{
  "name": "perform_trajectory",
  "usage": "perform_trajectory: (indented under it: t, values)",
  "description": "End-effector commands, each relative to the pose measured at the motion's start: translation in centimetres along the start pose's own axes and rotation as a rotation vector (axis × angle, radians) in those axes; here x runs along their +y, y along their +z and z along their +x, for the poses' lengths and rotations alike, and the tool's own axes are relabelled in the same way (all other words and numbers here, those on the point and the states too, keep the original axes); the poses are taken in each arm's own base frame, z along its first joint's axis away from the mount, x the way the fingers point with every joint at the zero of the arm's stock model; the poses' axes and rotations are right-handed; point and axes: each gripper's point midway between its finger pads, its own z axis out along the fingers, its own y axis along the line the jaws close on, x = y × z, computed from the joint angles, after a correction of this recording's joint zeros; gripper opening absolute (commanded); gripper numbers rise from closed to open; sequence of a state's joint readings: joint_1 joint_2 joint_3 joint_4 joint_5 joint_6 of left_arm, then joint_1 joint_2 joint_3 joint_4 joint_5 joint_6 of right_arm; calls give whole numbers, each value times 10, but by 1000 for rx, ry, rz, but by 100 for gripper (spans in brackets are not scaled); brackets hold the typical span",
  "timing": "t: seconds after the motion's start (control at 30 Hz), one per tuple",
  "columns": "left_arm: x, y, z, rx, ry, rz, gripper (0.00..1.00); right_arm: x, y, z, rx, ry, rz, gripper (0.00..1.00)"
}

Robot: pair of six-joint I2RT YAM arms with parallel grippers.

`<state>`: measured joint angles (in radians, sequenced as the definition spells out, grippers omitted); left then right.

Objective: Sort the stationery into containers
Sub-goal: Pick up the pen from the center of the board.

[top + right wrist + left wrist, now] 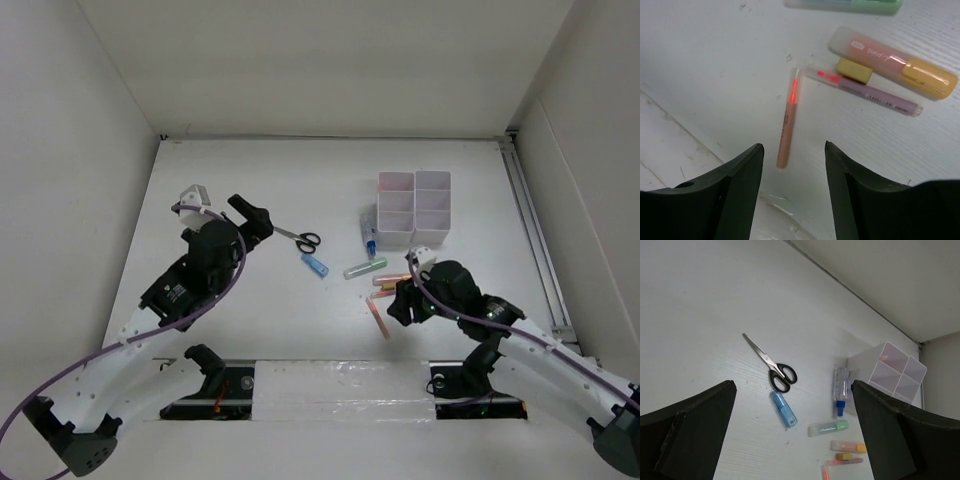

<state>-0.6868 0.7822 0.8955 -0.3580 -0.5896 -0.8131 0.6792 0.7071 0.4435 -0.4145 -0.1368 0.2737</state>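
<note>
**A:** Where's the red pen (789, 120)?

**B:** Flat on the tabletop (715, 65). From the right wrist, its near end shows in the gap between the raised right fingers (740, 185), and the rest runs out ahead of the tips, leaning a little to the right.

**A:** Grasped?

**B:** No. The right fingers are parted and hold nothing (bare tabletop shows on either side of the pen, so neither finger touches it).

**A:** What lies around it?

**B:** Its far tip comes close to the end of the pink marker (870, 90), which lies just beside the orange marker (895, 62). The green marker (850, 4) is farther off. The organiser (413, 205) stands well apart from the pen, beyond the markers.

**A:** And the left fingers (695, 430)?

**B:** Spread wide and empty, raised above the tabletop. From that wrist, the scissors (771, 365) and the blue tube (783, 410) lie below, framed between them.
</note>
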Motion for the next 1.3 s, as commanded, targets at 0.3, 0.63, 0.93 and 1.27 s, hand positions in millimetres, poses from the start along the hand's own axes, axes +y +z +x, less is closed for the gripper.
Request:
perform_trajectory:
  t: [0.3, 0.63, 0.93, 1.27]
  values:
    - [32, 1, 17, 37, 14, -133, 100, 30, 27, 9, 16, 8, -29, 59]
    - [24, -32, 2, 85, 105, -54, 100, 14, 51, 13, 79, -26, 71, 59]
    - [45, -41, -13, 20, 147, -101, 100, 12, 67, 36, 172, -50, 123, 52]
    - [44, -39, -13, 15, 167, -93, 100, 24, 78, 69, 295, -71, 247, 42]
